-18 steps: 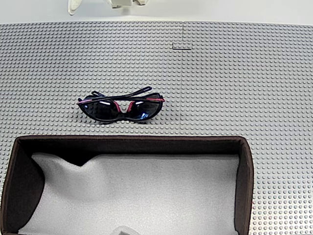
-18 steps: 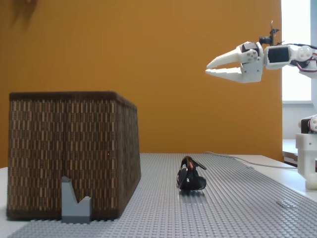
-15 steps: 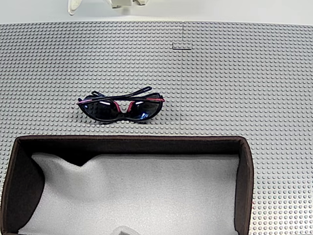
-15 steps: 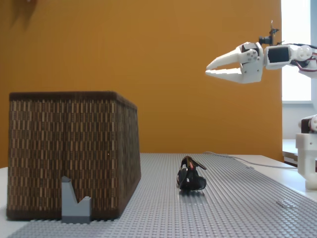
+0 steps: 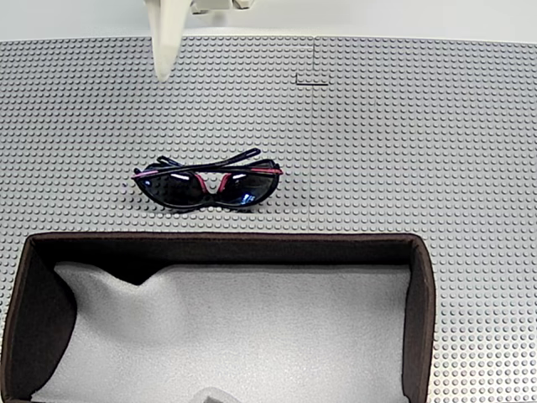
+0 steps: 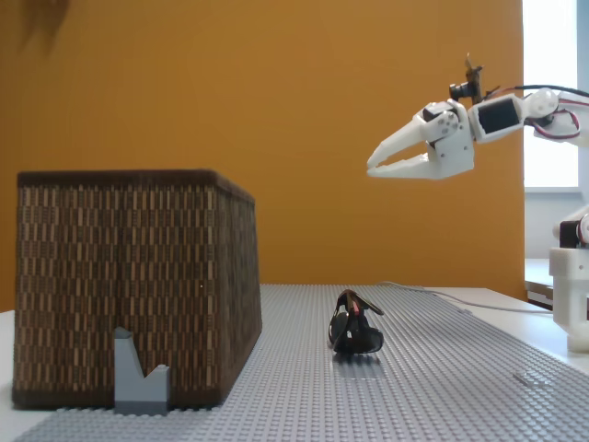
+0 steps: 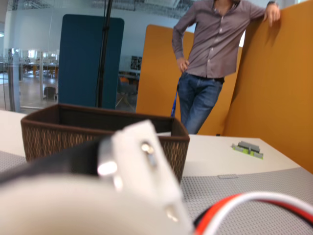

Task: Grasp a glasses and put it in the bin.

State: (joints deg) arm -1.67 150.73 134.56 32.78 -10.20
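In a fixed view from above, the glasses point(image 5: 207, 182) lie folded on the grey studded counter point(image 5: 403, 143), lenses toward the bottom of the picture, thin arms crossed behind the frame. They sit just beyond the bin's point(image 5: 226, 245) far wall, near it but not touching, and left of the counter's middle. The bin takes up the bottom of the picture, dark brown walls around a light grey padded lining. A white finger point(image 5: 164, 38) of the arm reaches in from the top edge, pointing down the picture, above and a little left of the glasses and well apart from them.

In a fixed view from the side, the gripper point(image 6: 373, 165) hangs high in the air at the upper right, tilted down to the left, in front of an orange wall point(image 6: 276, 92). Its jaws are spread a little, with a narrow gap at the tips, and hold nothing. The glasses point(image 6: 355, 325) rest on the counter point(image 6: 442, 368) well below the jaws and slightly left of their tips. The bin point(image 6: 129, 285) stands on the left, its woven wall tall, apart from the glasses. A small grey block point(image 6: 140, 376) stands against its front.

In the wrist view, blurred white parts of the arm fill the foreground. The bin point(image 7: 54, 134) stands beyond on the counter point(image 7: 254, 188). A person point(image 7: 215, 58) leans on an orange partition behind.
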